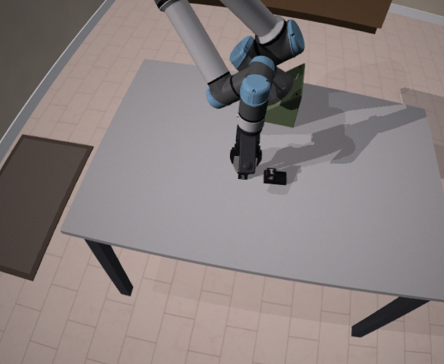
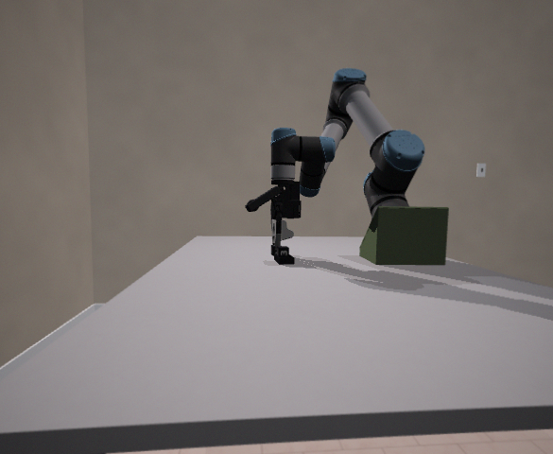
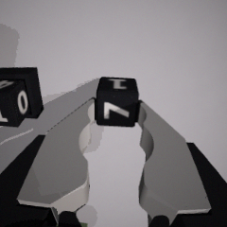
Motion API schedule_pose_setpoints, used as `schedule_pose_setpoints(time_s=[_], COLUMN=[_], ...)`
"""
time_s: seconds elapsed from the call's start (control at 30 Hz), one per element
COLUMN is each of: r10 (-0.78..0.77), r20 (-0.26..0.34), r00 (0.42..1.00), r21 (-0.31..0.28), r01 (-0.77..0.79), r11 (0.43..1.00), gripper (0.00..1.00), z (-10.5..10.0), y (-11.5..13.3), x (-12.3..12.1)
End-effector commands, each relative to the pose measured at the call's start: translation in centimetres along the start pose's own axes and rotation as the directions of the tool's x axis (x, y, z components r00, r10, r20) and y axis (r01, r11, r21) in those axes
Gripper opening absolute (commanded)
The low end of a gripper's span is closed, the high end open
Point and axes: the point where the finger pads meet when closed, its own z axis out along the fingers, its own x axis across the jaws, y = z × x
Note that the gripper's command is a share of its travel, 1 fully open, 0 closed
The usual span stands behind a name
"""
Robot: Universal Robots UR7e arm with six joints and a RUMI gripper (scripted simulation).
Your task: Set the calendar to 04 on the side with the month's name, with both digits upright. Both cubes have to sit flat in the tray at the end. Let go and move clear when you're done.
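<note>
Up close, gripper [image 3: 117,124] is pinching a black digit cube [image 3: 117,103] w/ a 7 facing the wrist cam, just above the grey table [image 1: 198,219], while the 2nd cube [image 3: 18,96], showing 0, is sitting in the tray [image 1: 275,176] beyond.

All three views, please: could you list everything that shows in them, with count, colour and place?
Grey rectangular table: one, on dark legs, mid-room.
Black number cube held in the gripper: one, white digits, a 7 facing the wrist camera, low over the table.
Black calendar tray with the second cube: one, on the table beside the gripper; a 0 shows in the wrist view.
Dark green wedge-shaped base block: one, at the table's far side, under the arm.
Dark brown floor mat: one, on the tiled floor beside the table.
Brown wooden cabinet: one, beyond the table.
White wall socket: one, on the wall.
Grey and blue robot arm: one.
Two-jaw gripper: one, shut on the cube.
</note>
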Motion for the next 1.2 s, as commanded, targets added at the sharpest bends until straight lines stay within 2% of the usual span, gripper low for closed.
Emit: schedule_pose_setpoints(time_s=[0.0,0.57,0.6,0.67,0.7,0.77,0.9,1.17], r10=[0.0,0.0,0.0,0.0,0.0,0.0,0.0,0.0], r20=[0.0,0.0,0.0,0.0,0.0,0.0,0.0,0.0], r00=[1.0,1.0,1.0,1.0,1.0,1.0,1.0,1.0], r21=[0.001,0.001,0.001,0.001,0.001,0.001,0.001,0.001], r01=[0.0,0.0,0.0,0.0,0.0,0.0,0.0,0.0], r11=[1.0,1.0,1.0,1.0,1.0,1.0,1.0,1.0], gripper=[0.1,0.1,0.14,0.14,0.17,0.17,0.24,0.28], z=[-0.02,-0.02,-0.02,-0.02,-0.02,-0.02,-0.02,-0.02], y=[-0.02,-0.02,-0.02,-0.02,-0.02,-0.02,-0.02,-0.02], x=[0.01,0.01,0.01,0.01,0.01,0.01,0.01,0.01])
